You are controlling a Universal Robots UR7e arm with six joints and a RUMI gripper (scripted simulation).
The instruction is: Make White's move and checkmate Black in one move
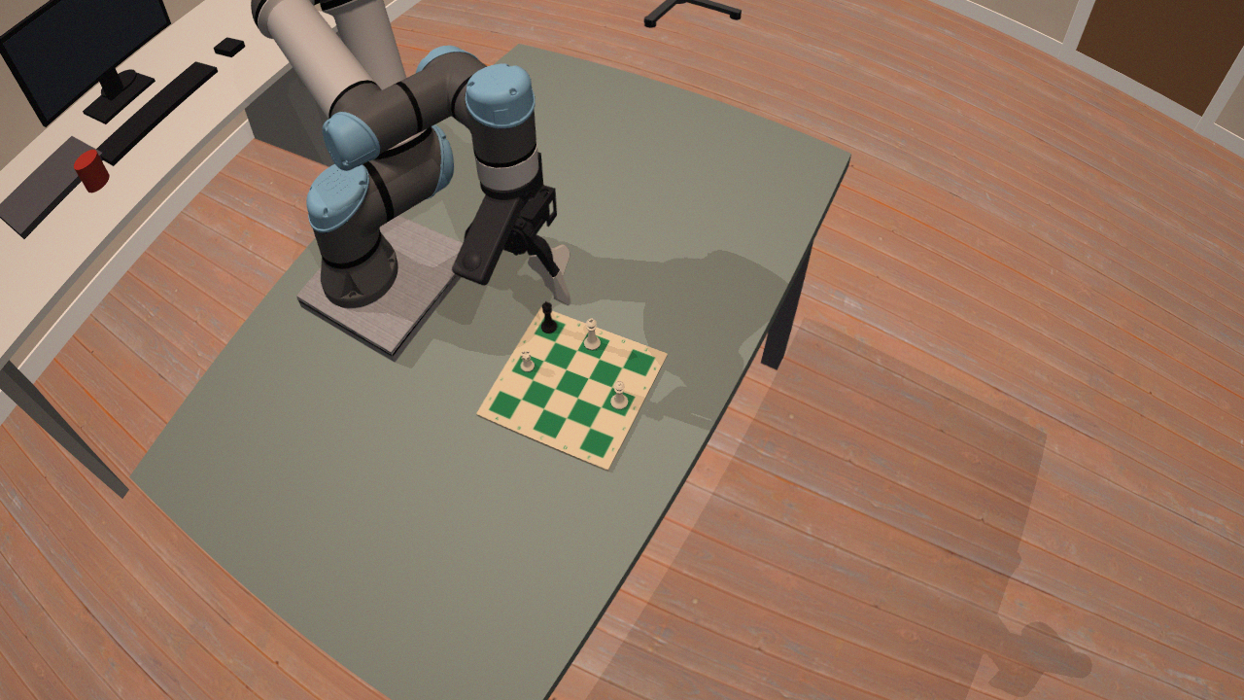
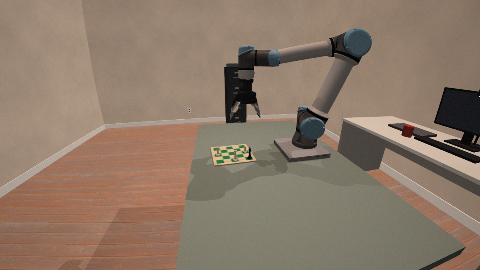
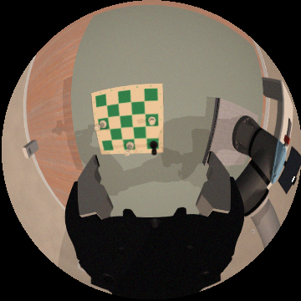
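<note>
1. Gripper (image 2: 246, 109): fingers spread wide, empty, high above the table (image 2: 302, 208).
2. Chessboard (image 1: 522, 417): flat.
3. Black piece (image 1: 547, 318): upright, long axis vertical, on the corner square nearest the arm's base.

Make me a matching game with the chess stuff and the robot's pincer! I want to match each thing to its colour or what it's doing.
Things:
1. Pincer
2. Corner chess piece
3. Chessboard
4. Cup on the desk

Colour or state:
A. Green and tan squares
B. Red
C. Wide open, holding nothing, high above the table
D. Black, standing upright

Pairs: 1-C, 2-D, 3-A, 4-B
</note>
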